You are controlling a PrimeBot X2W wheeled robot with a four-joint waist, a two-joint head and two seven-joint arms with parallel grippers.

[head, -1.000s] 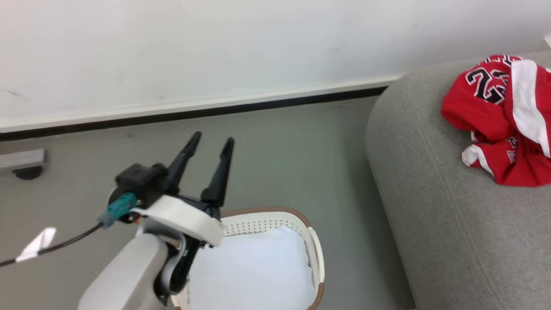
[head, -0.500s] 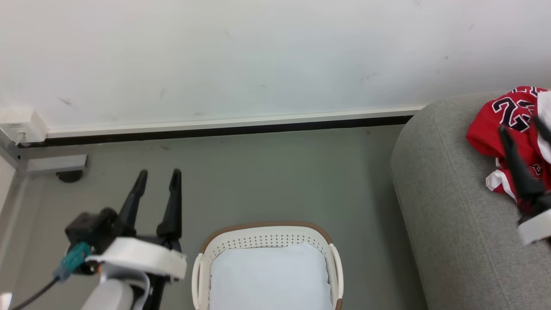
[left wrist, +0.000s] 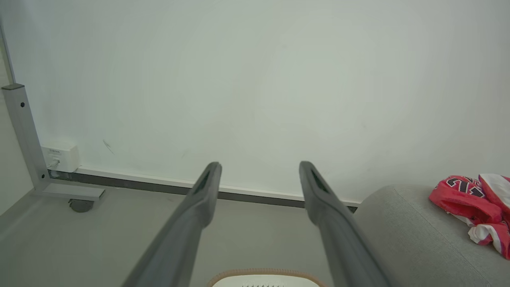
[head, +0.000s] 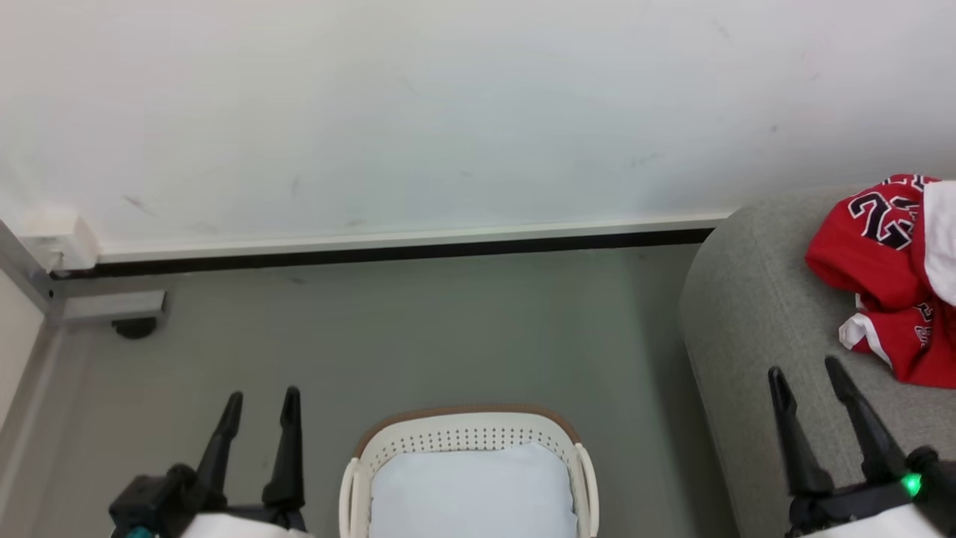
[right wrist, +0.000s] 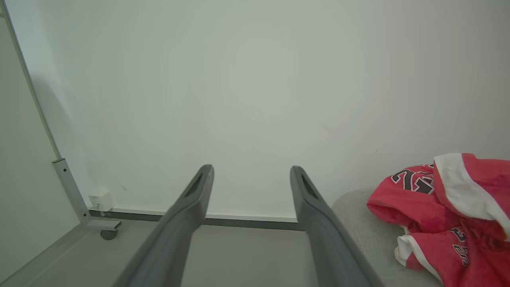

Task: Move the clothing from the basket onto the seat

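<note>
Head view, contents as found.

- clothing (head: 881, 261): red, white trim, black number. It lies bunched on the far right part of the seat (head: 747, 321), well apart from the basket.
- basket (head: 467, 413): near centre on the floor (head: 448, 329), just left of the seat. The visible part holds a pale liner (head: 470, 493) and no red cloth. Its near end is cut off by the frame edge.
- step in hand, as judged: the transfer looks complete, leaving a check and a tidy parking of the arms. To do it well, look over the basket's hidden near end before calling it finished. Keep both sets of fingers clear of the basket's brown rim and of the garments, so no hem is snagged and dragged off the seat.
- left gripper (head: 263, 394): near left, beside the basket, over the floor. Fingers apart, nothing between them, touching nothing.
- right gripper (head: 804, 368): near right, over the seat's edge, near the clothing but not touching it. Fingers apart, empty.
</note>
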